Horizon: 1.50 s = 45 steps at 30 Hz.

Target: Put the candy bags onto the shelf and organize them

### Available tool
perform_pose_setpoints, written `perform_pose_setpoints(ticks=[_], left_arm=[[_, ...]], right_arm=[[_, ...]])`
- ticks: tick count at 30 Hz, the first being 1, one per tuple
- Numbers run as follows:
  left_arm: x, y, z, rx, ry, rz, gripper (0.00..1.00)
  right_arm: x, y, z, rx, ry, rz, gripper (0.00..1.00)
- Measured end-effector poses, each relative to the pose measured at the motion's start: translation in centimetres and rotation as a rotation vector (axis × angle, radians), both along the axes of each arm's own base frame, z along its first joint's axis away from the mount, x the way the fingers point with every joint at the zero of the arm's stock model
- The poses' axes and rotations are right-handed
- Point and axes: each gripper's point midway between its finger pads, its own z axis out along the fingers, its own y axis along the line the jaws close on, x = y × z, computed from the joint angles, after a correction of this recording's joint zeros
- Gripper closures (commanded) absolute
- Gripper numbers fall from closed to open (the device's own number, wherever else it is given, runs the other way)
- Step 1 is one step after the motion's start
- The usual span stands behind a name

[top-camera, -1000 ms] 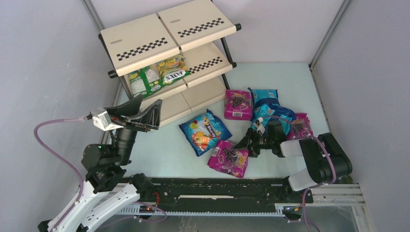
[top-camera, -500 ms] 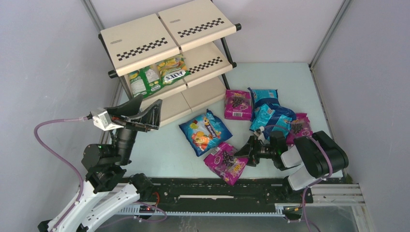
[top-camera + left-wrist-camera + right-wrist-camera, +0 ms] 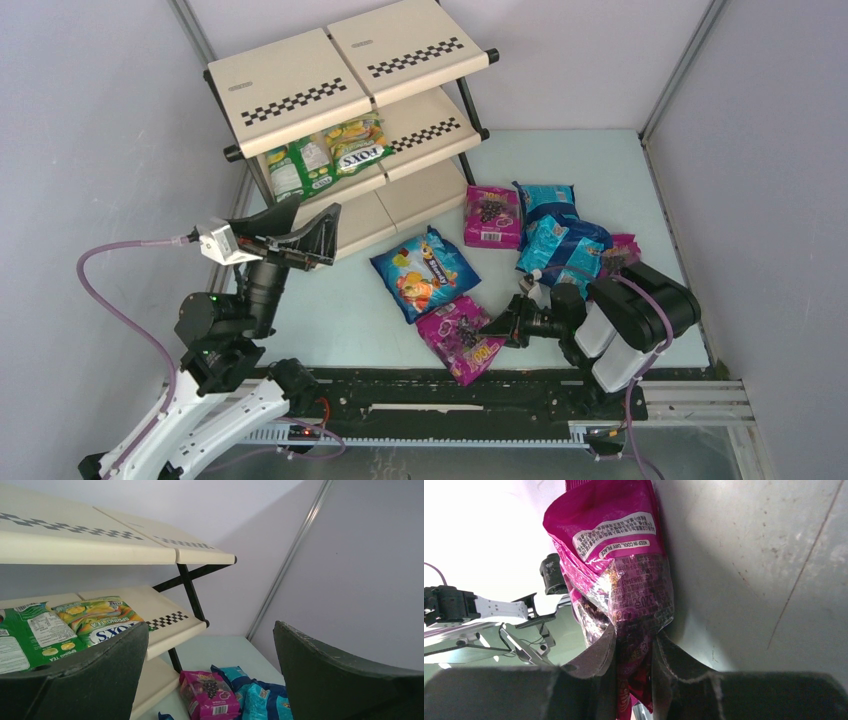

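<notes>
The shelf stands at the far left, with green-yellow candy bags lying on its middle tier. My left gripper hovers open in front of the shelf's lower tiers, holding nothing; its wrist view shows the same green-yellow bags beyond the left gripper. Near the table's front edge my right gripper is shut on the edge of a magenta candy bag. In the right wrist view the right gripper pinches this magenta bag between both fingers.
A blue bag with orange fruit art lies mid-table. Behind it are another magenta bag and teal-blue bags. A third magenta bag peeks out behind my right arm. Grey walls enclose the table.
My right gripper slid toward the near edge and closed on the magenta bag, which turned and shifted with it. The left gripper drifted slightly right, still open.
</notes>
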Motion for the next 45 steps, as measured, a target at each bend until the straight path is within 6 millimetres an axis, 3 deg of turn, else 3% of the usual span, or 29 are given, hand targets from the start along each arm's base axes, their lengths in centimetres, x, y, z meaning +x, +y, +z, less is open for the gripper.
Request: perform_pose_setpoints(ticks=[7,13,18,24,28,31,34,40,42,45], left_arm=[[0.1,-0.2,-0.1,0.006,0.004,-0.002,0.0],[0.2,-0.3,-0.2,0.008,0.004,-0.005,0.0],[0.1,-0.3,-0.1,0.008,0.003,-0.006,0.0],[0.1,-0.3,-0.1,0.008,0.003,-0.006,0.0],[0.1,-0.2,-0.1,0.006,0.0,-0.006,0.0],[-0.1,0.0,0.1,0.0,-0.006,-0.007,0.0],[-0.4,0.2,0.3,-0.007,-0.013,-0.006,0.0],[-0.9,0.7,0.7,-0.021,-0.028,-0.007,0.0],[-1.0,0.7,0.8,-0.026,-0.03,-0.008,0.0],[-1.1,0.7,0.9,-0.034,-0.032,-0.018,0.0]], right_arm=[[0.1,0.1,0.7,0.02,-0.001,-0.012,0.8],[0.6,0.1,2.6,0.046,-0.04,-0.038,0.82],[0.5,-0.3,3.4,-0.035,-0.071,-0.05,0.82],[1.9,-1.4,7.9,-0.078,-0.195,-0.104,0.85],[2.4,-1.4,8.6,-0.103,-0.158,-0.108,0.86],[2.5,-0.2,9.3,-0.091,-0.12,-0.074,0.86],[3.9,1.9,10.9,-0.071,-0.096,-0.047,0.85],[10.4,8.6,16.3,0.01,-0.219,-0.065,0.86],[12.5,10.7,17.2,0.062,-0.249,-0.092,0.86],[15.3,13.3,16.6,0.104,-0.25,-0.135,0.87]])
